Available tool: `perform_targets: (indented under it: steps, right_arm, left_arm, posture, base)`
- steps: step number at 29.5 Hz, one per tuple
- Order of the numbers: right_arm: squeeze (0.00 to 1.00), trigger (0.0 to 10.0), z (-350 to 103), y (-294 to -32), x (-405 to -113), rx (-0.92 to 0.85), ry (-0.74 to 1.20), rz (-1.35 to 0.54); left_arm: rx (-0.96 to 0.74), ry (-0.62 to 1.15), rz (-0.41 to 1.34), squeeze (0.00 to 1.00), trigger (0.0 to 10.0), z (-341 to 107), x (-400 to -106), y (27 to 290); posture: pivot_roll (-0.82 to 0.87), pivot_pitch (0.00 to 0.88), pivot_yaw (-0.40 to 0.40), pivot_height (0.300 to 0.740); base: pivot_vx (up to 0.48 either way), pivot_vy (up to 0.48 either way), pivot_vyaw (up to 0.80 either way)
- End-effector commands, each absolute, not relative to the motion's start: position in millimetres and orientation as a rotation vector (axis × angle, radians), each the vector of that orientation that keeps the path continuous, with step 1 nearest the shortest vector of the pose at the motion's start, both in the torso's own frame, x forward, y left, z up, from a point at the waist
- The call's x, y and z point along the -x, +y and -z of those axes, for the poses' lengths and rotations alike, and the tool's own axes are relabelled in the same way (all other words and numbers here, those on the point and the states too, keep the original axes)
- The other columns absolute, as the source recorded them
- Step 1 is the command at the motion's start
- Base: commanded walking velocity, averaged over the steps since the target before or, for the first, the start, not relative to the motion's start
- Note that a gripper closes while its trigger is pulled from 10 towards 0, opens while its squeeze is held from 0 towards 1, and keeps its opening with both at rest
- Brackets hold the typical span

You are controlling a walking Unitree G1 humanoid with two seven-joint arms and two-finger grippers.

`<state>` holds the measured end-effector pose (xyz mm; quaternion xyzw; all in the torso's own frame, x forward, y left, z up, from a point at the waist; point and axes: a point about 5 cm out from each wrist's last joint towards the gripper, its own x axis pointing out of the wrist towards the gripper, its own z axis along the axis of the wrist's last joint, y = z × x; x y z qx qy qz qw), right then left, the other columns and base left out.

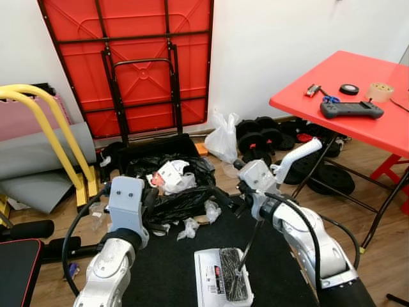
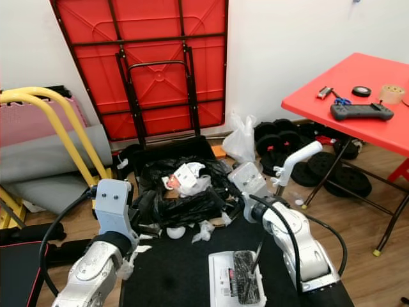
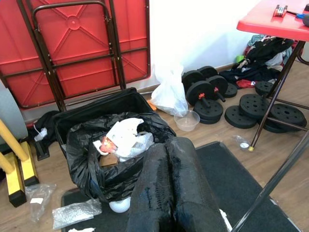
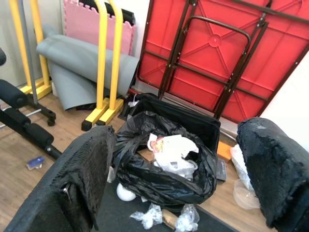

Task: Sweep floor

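A black bin lined with a black bag (image 1: 182, 201) stands on the floor ahead, with white crumpled rubbish (image 1: 171, 176) on top. Scraps of clear wrap (image 1: 192, 225) lie in front of it at the edge of a black mat (image 1: 166, 272). On the mat lies a white dustpan (image 1: 211, 284) with a black brush (image 1: 232, 275) on it and a thin rod slanting up from it. My left gripper (image 3: 166, 147) is shut and empty, pointing at the bin. My right gripper (image 4: 178, 130) is open and empty, aimed over the bin. A white handle (image 1: 299, 155) rises beside my right wrist.
A folded red table (image 1: 128, 64) leans on the wall behind the bin. A red table (image 1: 345, 96) stands to the right, with weight plates (image 1: 262, 137) below it and a white plastic bag (image 1: 223, 137) to their left. A yellow frame (image 1: 48, 128) and a black bench (image 1: 16, 262) stand on the left.
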<state>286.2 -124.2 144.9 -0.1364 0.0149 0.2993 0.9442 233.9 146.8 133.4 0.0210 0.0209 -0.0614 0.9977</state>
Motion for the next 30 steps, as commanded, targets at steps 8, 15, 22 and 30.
perform_targets:
  steps: [8,15,22,30]
  right_arm:
    - [0.0,10.0,-143,-123,-285,0.234,0.014,-0.621]
    - [0.0,10.0,-134,-126,-282,0.195,0.035,-0.588]
    - [0.0,10.0,-135,-128,-279,0.099,0.002,-0.598]
    - [0.0,10.0,-133,-126,-277,0.131,0.005,-0.629]
  left_arm:
    - [-0.073,0.067,0.13,0.0,10.0,-126,-233,146]
    - [-0.074,0.082,0.133,0.0,10.0,-120,-229,143]
    - [-0.059,0.081,0.13,0.0,10.0,-118,-227,143]
    - [-0.061,0.076,0.134,0.0,10.0,-119,-228,143]
  posture:
    - [-0.12,0.0,-0.013,0.74]
    - [-0.11,0.0,-0.005,0.74]
    - [-0.12,0.0,-0.009,0.74]
    - [-0.12,0.0,-0.007,0.74]
  base:
    - [0.0,0.0,0.0]
    - [0.0,0.0,0.0]
    - [0.114,0.0,0.57]
    - [0.274,0.0,0.71]
